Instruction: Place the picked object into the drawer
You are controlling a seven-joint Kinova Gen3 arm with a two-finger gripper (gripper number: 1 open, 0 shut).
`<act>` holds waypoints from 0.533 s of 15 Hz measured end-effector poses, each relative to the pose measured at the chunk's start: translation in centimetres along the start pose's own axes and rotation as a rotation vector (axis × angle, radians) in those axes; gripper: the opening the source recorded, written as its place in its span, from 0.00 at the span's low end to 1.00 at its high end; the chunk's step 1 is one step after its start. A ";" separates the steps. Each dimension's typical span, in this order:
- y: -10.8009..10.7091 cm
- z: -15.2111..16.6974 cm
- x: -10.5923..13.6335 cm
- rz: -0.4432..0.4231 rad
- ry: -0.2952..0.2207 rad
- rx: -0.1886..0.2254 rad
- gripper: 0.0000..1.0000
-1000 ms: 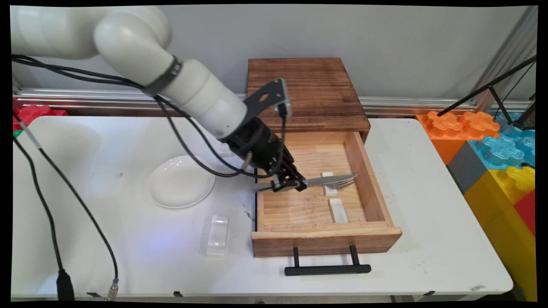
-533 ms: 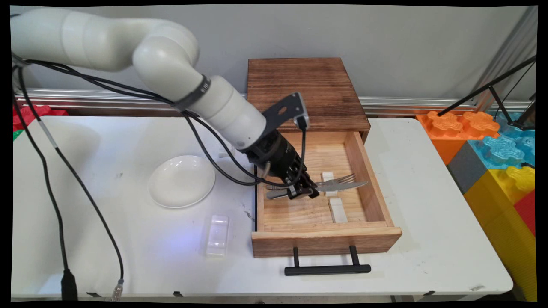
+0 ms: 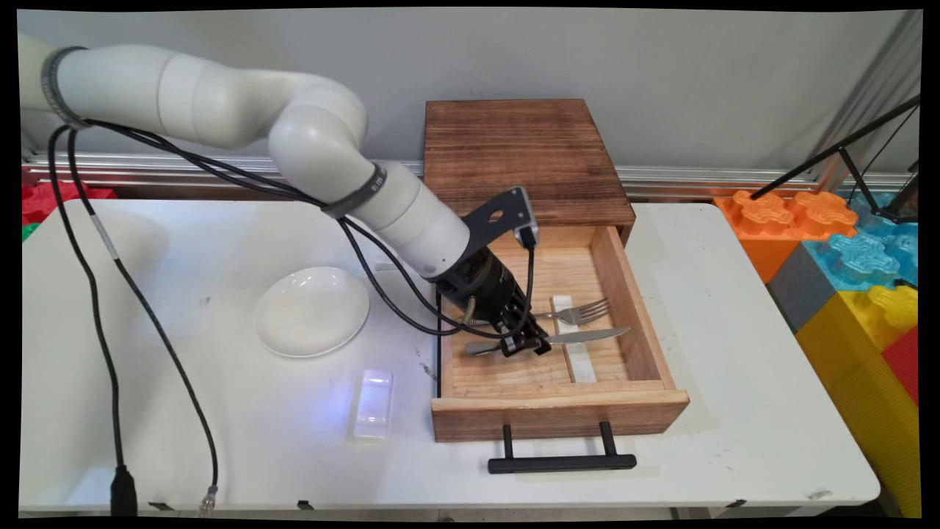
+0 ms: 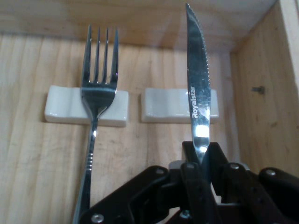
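My gripper [image 3: 526, 345] [image 4: 202, 163] is down inside the open wooden drawer [image 3: 637, 400], shut on a steel knife [image 3: 587, 336] [image 4: 197, 93]. The knife's blade lies over a white cutlery rest [image 3: 582, 364] [image 4: 159, 105]. A fork [image 3: 580, 314] [image 4: 96, 107] lies beside it in the drawer, its tines on a second white rest [image 3: 562, 301] [image 4: 60, 107]. In the hand view the fork is left of the knife and the drawer's side wall [image 4: 266, 88] is at the right.
The drawer sticks out of a dark wooden box [image 3: 525, 158] and has a black handle [image 3: 562, 462] towards the table's front. A white plate [image 3: 311, 311] and a clear plastic block [image 3: 373, 404] lie on the table left of the drawer. Coloured toy blocks [image 3: 844, 250] stand at the right.
My gripper has carried the knife down and towards the drawer's front, from across the fork to the rest beside it. The fork's tines now show in full.
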 end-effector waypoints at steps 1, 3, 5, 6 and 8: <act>-0.2 0.5 -0.3 -0.001 -0.003 -0.002 0.00; -0.4 1.2 -0.7 -0.003 -0.007 -0.006 0.00; -0.6 1.6 -1.0 -0.004 -0.011 -0.009 0.00; -0.7 1.9 -1.2 -0.005 -0.014 -0.011 0.00; -0.8 2.3 -1.6 -0.007 -0.020 -0.016 0.00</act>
